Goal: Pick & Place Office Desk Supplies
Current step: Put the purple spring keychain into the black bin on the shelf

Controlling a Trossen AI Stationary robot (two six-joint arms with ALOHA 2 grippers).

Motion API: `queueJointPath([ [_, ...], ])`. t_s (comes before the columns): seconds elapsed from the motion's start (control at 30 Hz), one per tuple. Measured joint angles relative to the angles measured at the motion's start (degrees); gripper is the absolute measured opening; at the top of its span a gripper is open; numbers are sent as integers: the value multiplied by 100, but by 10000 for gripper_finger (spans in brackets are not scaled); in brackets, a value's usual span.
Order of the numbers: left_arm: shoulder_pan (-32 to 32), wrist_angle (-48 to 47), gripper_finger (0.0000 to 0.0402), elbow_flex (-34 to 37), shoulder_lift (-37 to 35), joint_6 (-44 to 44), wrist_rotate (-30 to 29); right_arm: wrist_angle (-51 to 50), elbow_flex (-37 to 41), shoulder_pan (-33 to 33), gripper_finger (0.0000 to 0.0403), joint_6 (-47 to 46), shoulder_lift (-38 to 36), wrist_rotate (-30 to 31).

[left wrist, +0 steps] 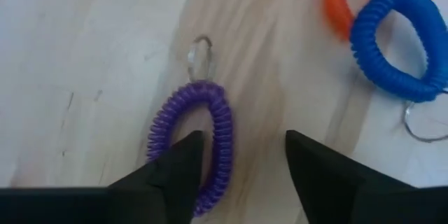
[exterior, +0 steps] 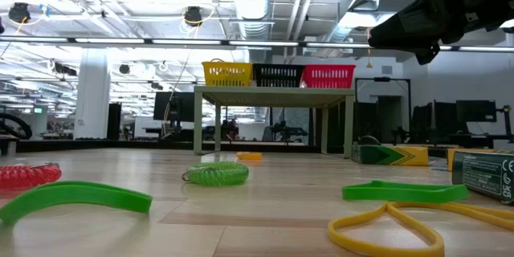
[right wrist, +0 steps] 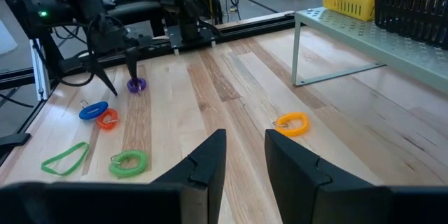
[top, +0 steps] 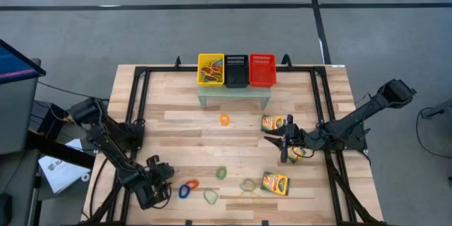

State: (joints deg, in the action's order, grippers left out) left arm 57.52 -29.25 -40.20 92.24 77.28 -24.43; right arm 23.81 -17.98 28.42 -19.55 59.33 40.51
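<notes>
Purple coiled band [left wrist: 197, 137] lies flat on the table [top: 176, 131] beneath the left claw [left wrist: 243, 155], whose fingers straddle its edge, parted for a grab, while the right claw [top: 285, 143] hovers narrowly open above a crayon box [top: 299, 153]

A light wooden table [top: 191, 131] stands on a grey floor [top: 141, 28] crossed by dark lines. Beyond it, an open hall shows white pillars [exterior: 92, 92], exposed ceiling ducts [exterior: 257, 4], hanging lamps [exterior: 193, 16] and dark monitors [exterior: 470, 112].
</notes>
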Motion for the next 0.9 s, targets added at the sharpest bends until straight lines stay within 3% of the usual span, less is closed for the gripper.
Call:
queueJointPath([
  [0.13,-4,-128,147,111,-23,497,16,0,0,0,98,-20,0,1],
  [0.37,-13,-328,21,133,-80,592,90,2,0,0,98,-17,0,0],
  [0.6,-163,-199,20,164,-345,837,-208,102,0,0,98,-49,0,0],
  [0.73,-533,-148,7,164,-941,782,-1011,243,0,-15,104,-130,-2,0],
  [0.8,-781,57,7,170,-1243,314,-1359,241,0,-46,115,-127,-2,0],
  [0.9,-1313,1014,9,164,-1667,-1166,-1802,249,0,-117,142,-125,-2,0],
])
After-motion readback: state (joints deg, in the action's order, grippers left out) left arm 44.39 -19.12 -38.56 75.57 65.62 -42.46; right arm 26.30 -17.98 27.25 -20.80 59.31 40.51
